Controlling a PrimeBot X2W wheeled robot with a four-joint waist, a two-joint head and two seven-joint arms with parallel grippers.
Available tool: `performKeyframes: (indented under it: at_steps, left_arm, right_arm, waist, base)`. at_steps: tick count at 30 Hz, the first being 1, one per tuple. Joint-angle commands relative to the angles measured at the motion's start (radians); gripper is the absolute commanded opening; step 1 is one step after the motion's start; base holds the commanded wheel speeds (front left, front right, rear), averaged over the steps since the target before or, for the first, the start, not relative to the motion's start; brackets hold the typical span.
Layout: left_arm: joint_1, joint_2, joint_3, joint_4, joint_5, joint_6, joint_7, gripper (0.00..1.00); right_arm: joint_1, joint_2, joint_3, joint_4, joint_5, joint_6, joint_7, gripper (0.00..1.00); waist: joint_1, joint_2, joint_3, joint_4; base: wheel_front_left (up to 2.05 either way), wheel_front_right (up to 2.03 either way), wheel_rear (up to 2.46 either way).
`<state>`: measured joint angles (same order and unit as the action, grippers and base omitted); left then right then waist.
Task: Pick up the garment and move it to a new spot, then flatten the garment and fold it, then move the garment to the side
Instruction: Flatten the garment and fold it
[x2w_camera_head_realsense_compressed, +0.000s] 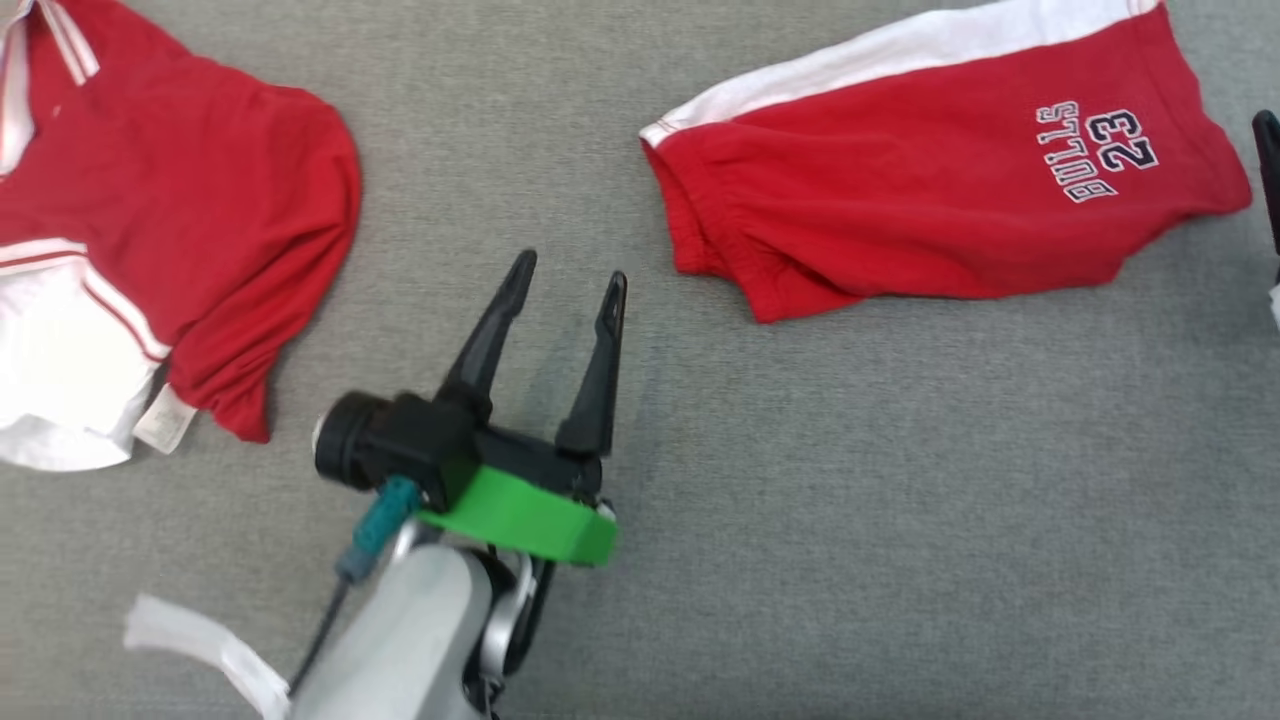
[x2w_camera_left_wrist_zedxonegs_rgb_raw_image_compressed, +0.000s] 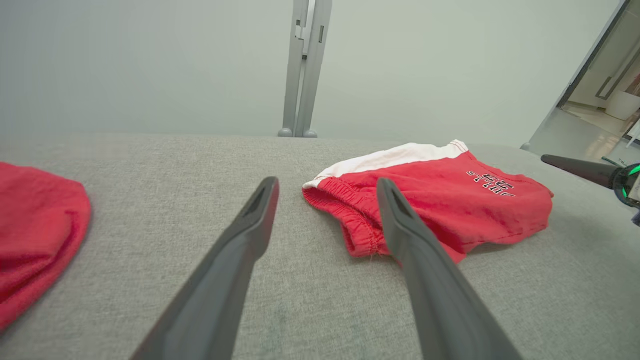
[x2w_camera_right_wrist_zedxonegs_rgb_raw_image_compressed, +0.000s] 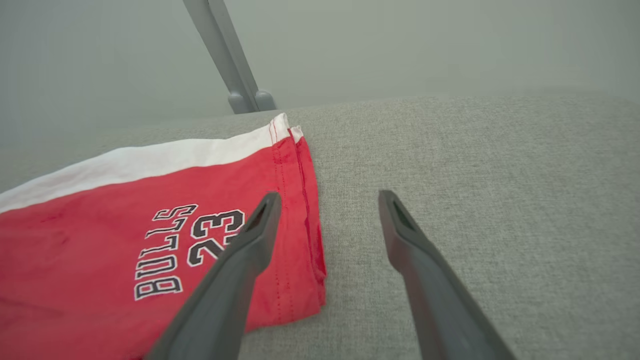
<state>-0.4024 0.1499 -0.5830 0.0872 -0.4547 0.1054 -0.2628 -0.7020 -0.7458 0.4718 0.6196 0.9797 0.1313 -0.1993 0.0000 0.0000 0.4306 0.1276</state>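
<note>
A: How far along am I?
B: Your left hand (x2w_camera_head_realsense_compressed: 571, 270) is spread wide and empty above the grey fabric desk (x2w_camera_head_realsense_compressed: 800, 500). Your right hand (x2w_camera_right_wrist_zedxonegs_rgb_raw_image_compressed: 328, 197) is open and empty too.
A: And the garment?
B: The red cloth shorts with a white side stripe (x2w_camera_head_realsense_compressed: 900, 200) lie flat ahead, right of the left hand, seemingly folded. Moving them aside looks left.

Off to the left I've got a crumpled red-and-white top (x2w_camera_head_realsense_compressed: 150, 230) lying on the grey fabric worktop (x2w_camera_head_realsense_compressed: 800, 500). There's a white strip (x2w_camera_head_realsense_compressed: 195, 635) near the bottom-left corner and a grey metal post (x2w_camera_left_wrist_zedxonegs_rgb_raw_image_compressed: 305, 70) standing behind.
</note>
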Motion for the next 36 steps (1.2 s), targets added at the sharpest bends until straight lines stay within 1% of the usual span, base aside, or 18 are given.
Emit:
performKeyframes:
  at_steps: [1,2,4,7,11,16,17,18,19,20,22,25,29,33,36]
  left_arm:
    - [0.044,-0.011,0.006,-0.009,0.029,0.003,-0.002,1.00]
    - [0.066,-0.025,0.008,-0.022,0.057,0.007,-0.001,1.00]
    - [0.095,-0.054,0.025,-0.058,0.088,0.018,-0.002,1.00]
    - [0.137,-0.078,0.032,-0.104,0.138,0.026,-0.001,1.00]
    - [0.165,-0.094,0.036,-0.132,0.176,0.029,-0.001,1.00]
    - [0.195,-0.099,0.060,-0.137,0.195,0.037,-0.001,1.00]
    - [0.198,-0.099,0.065,-0.137,0.197,0.035,-0.001,1.00]
    - [0.199,-0.099,0.068,-0.138,0.199,0.034,-0.001,1.00]
    - [0.201,-0.100,0.073,-0.140,0.199,0.036,-0.001,1.00]
    - [0.203,-0.100,0.077,-0.141,0.200,0.037,-0.001,1.00]
    - [0.205,-0.100,0.084,-0.142,0.205,0.041,-0.001,1.00]
    - [0.211,-0.099,0.097,-0.141,0.218,0.042,-0.001,1.00]
    - [0.219,-0.099,0.117,-0.135,0.237,0.027,-0.002,1.00]
    - [0.231,-0.098,0.132,-0.126,0.251,0.015,-0.002,1.00]
    - [0.243,-0.098,0.143,-0.121,0.256,0.007,-0.002,1.00]
  right_arm:
    - [-0.009,-0.002,-0.008,0.028,-0.009,-0.001,0.009,1.00]
    - [-0.019,-0.003,-0.023,0.061,-0.008,-0.001,0.022,1.00]
    - [-0.034,0.000,-0.022,0.108,-0.024,0.000,0.065,1.00]
    - [-0.071,-0.002,-0.038,0.178,-0.049,-0.001,0.097,1.00]
    - [-0.101,0.008,-0.046,0.256,-0.072,-0.001,0.127,1.00]
    - [-0.098,0.030,-0.029,0.313,-0.077,-0.001,0.178,1.00]
    - [-0.092,0.040,-0.023,0.318,-0.071,0.000,0.194,0.96]
    - [-0.086,0.045,-0.018,0.321,-0.068,0.000,0.203,0.84]
    - [-0.081,0.048,-0.014,0.323,-0.065,0.000,0.207,0.15]
    - [-0.077,0.050,-0.012,0.324,-0.062,0.000,0.210,0.00]
    - [-0.068,0.043,-0.010,0.328,-0.057,-0.001,0.209,0.00]
    - [-0.055,0.023,-0.011,0.335,-0.071,-0.002,0.177,0.00]
    - [-0.053,-0.016,-0.009,0.331,-0.086,-0.002,0.131,0.00]
    - [-0.045,-0.083,-0.005,0.338,-0.116,-0.001,0.092,0.00]
    - [-0.044,-0.125,0.003,0.347,-0.137,-0.001,0.084,0.00]
  waist:
    - [0.0000,0.0000,-0.012,0.052]
    - [0.0000,0.0000,-0.011,0.071]
    - [0.0000,0.0000,-0.006,0.103]
    - [0.0000,0.0000,0.005,0.148]
    - [0.0000,0.0000,0.016,0.190]
    - [0.0000,0.0000,0.015,0.210]
    - [0.0000,0.0000,0.013,0.211]
    - [0.0000,0.0000,0.012,0.211]
    - [0.0000,0.0000,0.010,0.208]
    - [0.0000,0.0000,0.007,0.204]
    - [0.0000,0.0000,0.001,0.191]
    - [0.0000,0.0000,-0.016,0.162]
    - [0.0000,0.0000,-0.036,0.116]
    - [0.0000,0.0000,-0.059,0.078]
    - [0.0000,0.0000,-0.076,0.059]
  base:
    - [0.00,0.00,0.00]
    - [0.00,0.00,0.00]
    - [0.00,0.00,0.00]
    - [0.00,0.00,0.00]
    - [0.00,0.00,0.00]
    - [0.00,0.00,0.00]
    - [0.00,0.00,0.00]
    - [0.00,0.00,0.00]
    - [0.00,0.00,0.00]
    - [0.00,0.00,0.00]
    - [0.00,0.00,0.00]
    - [0.00,0.00,0.00]
    - [0.00,0.00,0.00]
    - [0.00,0.00,0.00]
    - [0.00,0.00,0.00]
